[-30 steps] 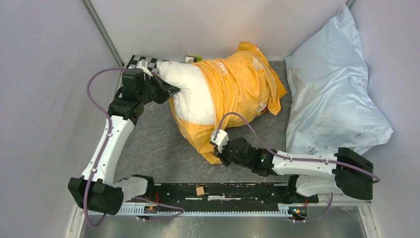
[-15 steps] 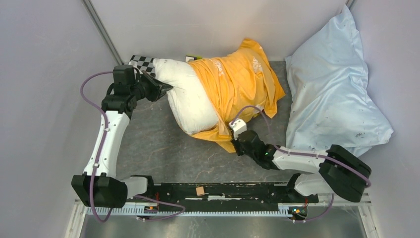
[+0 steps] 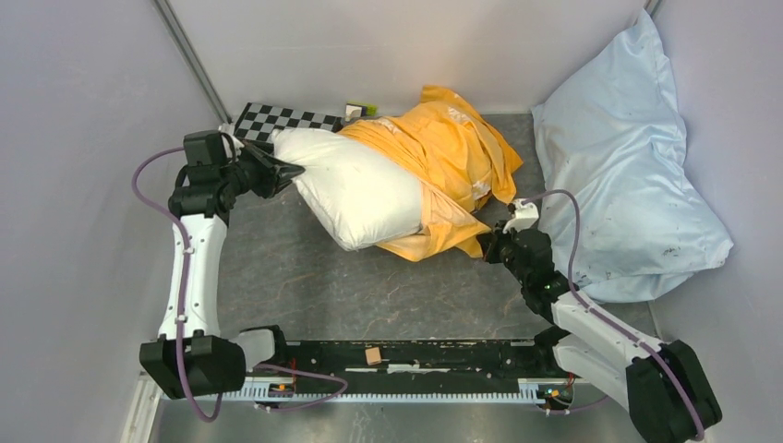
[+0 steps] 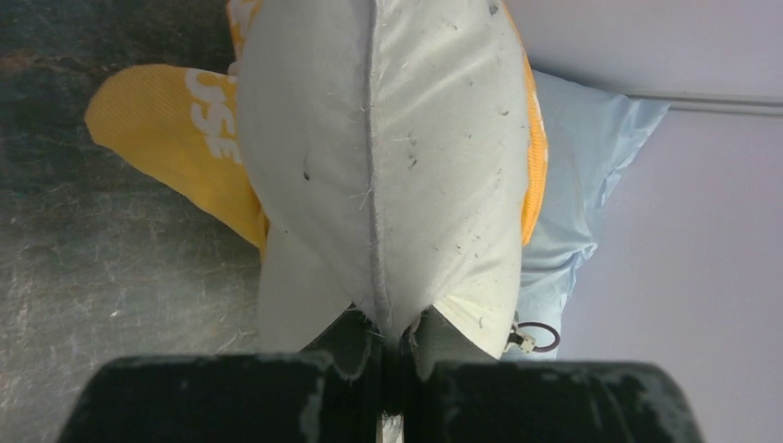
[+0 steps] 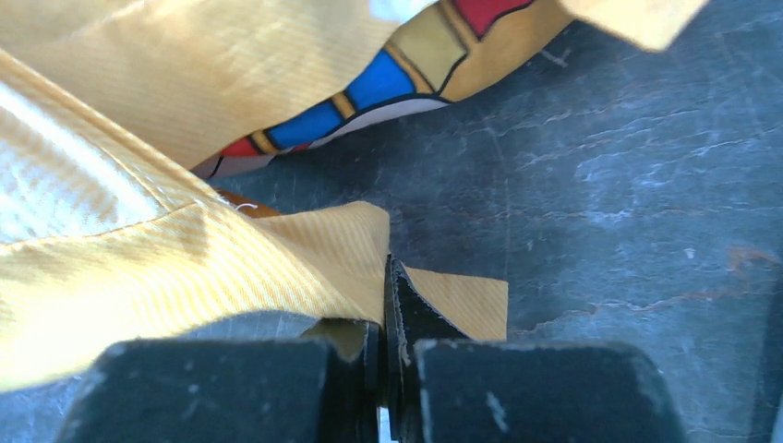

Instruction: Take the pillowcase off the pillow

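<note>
From overhead, you see the white pillow (image 3: 355,189) lying mid-table, its 9 o'clock end bare and its 3 o'clock end inside the bunched orange pillowcase (image 3: 448,157). The left claw (image 3: 294,172) meets the pillow's tip at 9 o'clock. The right claw (image 3: 485,247) sits at the pillowcase's 5 o'clock corner. A blue pillow (image 3: 619,175) fills the table's 3 o'clock side, and a checkerboard (image 3: 282,118) lies at 11 o'clock.

Only the wrist cameras let you read the grips. The left wrist view shows the jaws pinched nearly together on the pillow's seamed corner, with the seam running straight up to 12 o'clock and orange cloth showing on both flanks. The right wrist view shows the jaws closed tight on a thin orange fold of the pillowcase, just above the dark table (image 5: 600,185). It also shows red, blue and yellow print on the cloth at 12 o'clock, which the overhead view hides.
</note>
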`<act>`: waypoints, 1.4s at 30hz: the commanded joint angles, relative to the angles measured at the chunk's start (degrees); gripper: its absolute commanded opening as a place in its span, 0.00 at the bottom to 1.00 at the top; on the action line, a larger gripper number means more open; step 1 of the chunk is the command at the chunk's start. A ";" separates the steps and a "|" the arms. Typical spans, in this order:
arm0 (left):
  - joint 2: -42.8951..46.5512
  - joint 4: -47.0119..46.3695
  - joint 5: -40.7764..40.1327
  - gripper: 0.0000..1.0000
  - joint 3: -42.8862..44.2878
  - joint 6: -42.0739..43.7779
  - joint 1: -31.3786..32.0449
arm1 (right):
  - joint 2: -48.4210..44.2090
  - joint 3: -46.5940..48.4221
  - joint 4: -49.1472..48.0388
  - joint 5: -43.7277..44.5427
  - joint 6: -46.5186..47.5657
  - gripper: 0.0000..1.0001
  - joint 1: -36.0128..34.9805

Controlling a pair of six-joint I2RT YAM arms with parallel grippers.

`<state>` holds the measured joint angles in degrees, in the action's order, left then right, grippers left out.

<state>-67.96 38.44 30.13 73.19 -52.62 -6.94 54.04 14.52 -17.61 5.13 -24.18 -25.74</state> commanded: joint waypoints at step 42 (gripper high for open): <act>13.74 -16.16 -5.86 0.92 -20.44 20.68 13.32 | 3.42 27.52 25.87 6.29 19.50 0.98 -20.04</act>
<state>-52.29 32.47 10.52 54.28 -36.51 3.53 57.08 34.98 7.29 11.18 -8.73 -45.65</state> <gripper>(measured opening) 0.798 0.979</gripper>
